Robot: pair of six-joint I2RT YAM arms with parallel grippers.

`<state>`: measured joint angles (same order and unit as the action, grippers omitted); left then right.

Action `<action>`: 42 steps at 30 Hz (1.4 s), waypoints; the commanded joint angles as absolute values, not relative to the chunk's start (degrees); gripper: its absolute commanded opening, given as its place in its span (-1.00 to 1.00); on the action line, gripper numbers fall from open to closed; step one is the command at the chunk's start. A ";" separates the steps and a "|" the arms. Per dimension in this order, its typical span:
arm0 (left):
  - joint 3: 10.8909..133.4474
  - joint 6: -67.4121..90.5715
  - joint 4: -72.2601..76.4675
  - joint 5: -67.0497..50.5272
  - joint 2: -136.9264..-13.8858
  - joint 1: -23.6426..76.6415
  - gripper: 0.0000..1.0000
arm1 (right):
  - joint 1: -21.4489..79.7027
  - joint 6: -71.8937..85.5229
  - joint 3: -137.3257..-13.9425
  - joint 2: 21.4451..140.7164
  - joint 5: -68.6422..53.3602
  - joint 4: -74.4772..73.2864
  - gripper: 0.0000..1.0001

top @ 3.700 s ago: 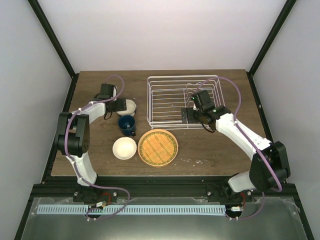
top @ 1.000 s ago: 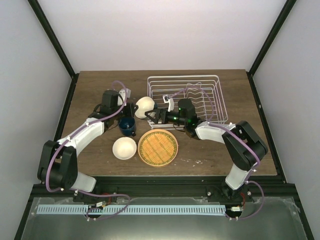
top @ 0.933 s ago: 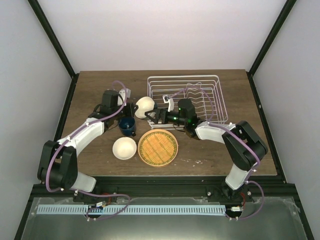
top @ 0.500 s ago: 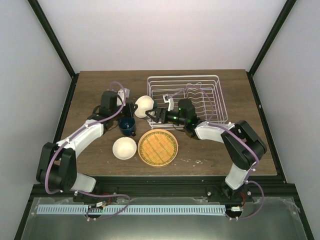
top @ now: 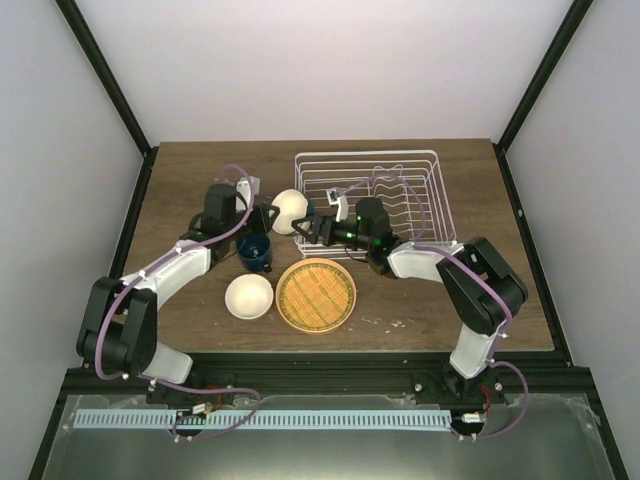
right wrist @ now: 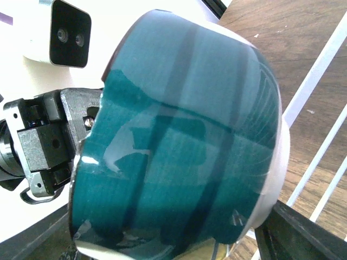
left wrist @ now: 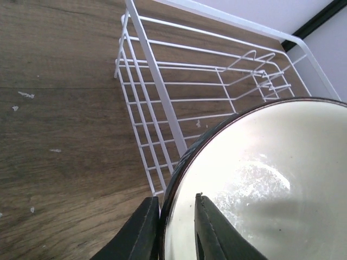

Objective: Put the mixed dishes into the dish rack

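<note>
Bowl [top: 288, 210], cream-white inside, teal outside, dark rim, is hanging tipped on its side between the two grippers. It is right at the left wall of the dish rack [top: 420, 160], outside it. The cream hollow is facing the left arm and the teal wall is facing the right.

Left gripper [top: 262, 216] is pointing in from the left. In its wrist view its fingers [left wrist: 145, 230] are straddling the bowl's rim, one outside, one in the hollow. The outer finger is lying against the rim, and a sliver of cream is showing between the rim and the inner finger. Cannot tell whether it is pinching the rim or sitting loose around it.

Right gripper [top: 305, 226] is facing the bowl from the rack side. The teal wall is filling its wrist view and two dark fingers are showing, lower left and lower right. Cannot tell whether its jaws are pressing on the bowl.

Second bowl [top: 249, 296], dark blue cup [top: 254, 250] and orange woven-pattern plate [top: 316, 295] are sitting on the wooden table [top: 430, 290], near the rack, all outside it.
</note>
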<state>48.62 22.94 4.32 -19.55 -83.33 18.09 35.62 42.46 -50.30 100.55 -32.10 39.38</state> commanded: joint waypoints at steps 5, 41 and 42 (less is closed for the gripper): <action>48.08 24.07 8.61 -22.57 -83.23 19.78 0.96 | 36.74 38.30 -55.63 100.45 -30.73 39.28 0.33; 31.27 21.77 10.64 26.15 -49.70 17.64 1.00 | 32.37 15.23 -71.32 94.75 -10.20 7.37 0.18; 32.22 21.15 8.83 26.42 -49.89 17.55 1.00 | 32.30 13.89 -72.78 95.06 -7.72 5.00 0.18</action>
